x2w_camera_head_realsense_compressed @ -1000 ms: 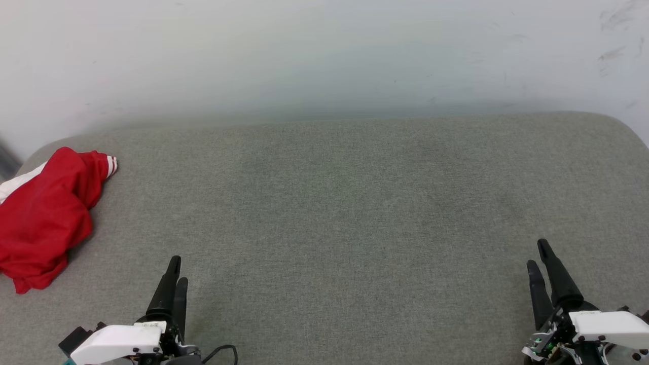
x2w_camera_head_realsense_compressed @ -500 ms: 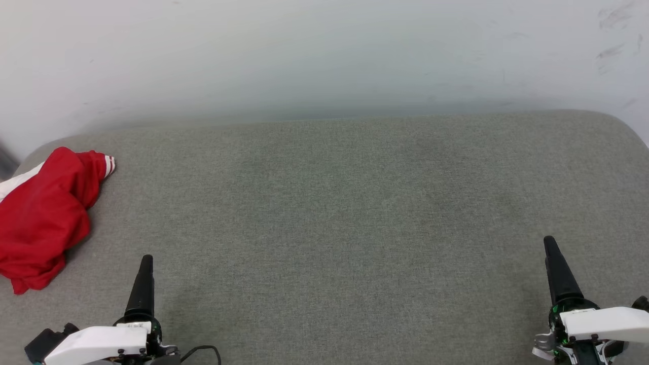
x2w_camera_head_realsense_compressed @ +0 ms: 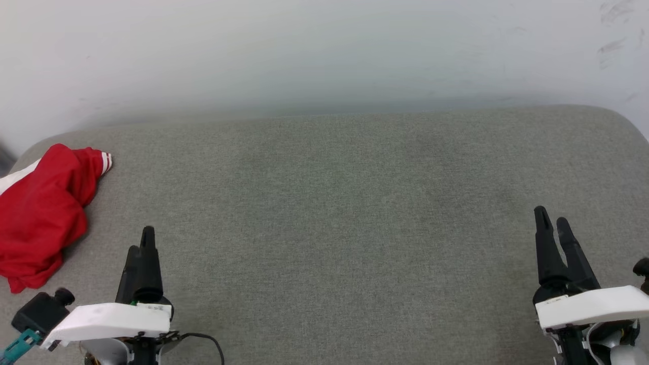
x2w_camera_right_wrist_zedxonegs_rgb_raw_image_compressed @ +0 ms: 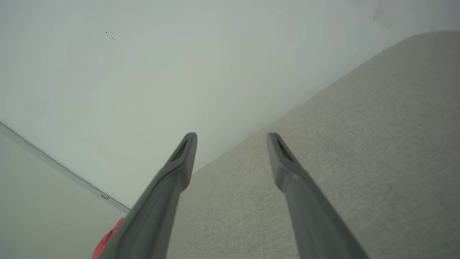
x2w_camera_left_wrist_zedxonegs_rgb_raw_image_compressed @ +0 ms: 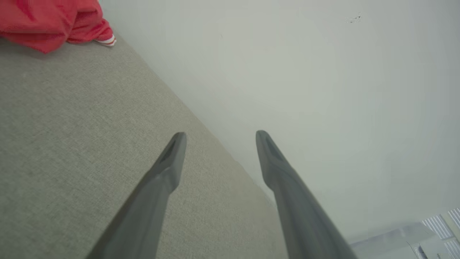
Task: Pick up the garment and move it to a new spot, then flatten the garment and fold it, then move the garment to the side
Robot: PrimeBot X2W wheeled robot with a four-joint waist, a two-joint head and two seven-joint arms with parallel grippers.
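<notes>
While the garment [x2w_camera_head_realsense_compressed: 38,208] lies in a crumpled heap at the left edge of the table [x2w_camera_head_realsense_compressed: 324,203], we see it as mostly red cloth. A strip of white runs along its far-left side, and a red-and-white striped band pokes out at its far end. Its folds are bunched and rumpled, and part of it runs past the left border of our head view. From our left wrist view the garment [x2w_camera_left_wrist_zedxonegs_rgb_raw_image_compressed: 46,21] shows as the same red bundle resting on the grey fabric, with the striped band nearest the pale wall [x2w_camera_left_wrist_zedxonegs_rgb_raw_image_compressed: 323,72]. Our right wrist view catches just a sliver of red low down, beside one finger.

Our left gripper [x2w_camera_head_realsense_compressed: 140,242] sits at the near left, close to the garment but apart from it. Its two dark fingers are spread wide with nothing between them. Our right gripper [x2w_camera_head_realsense_compressed: 551,218] sits at the near right, well apart from the garment. It is spread just as wide and has hold of nothing. Both point toward the far wall.
</notes>
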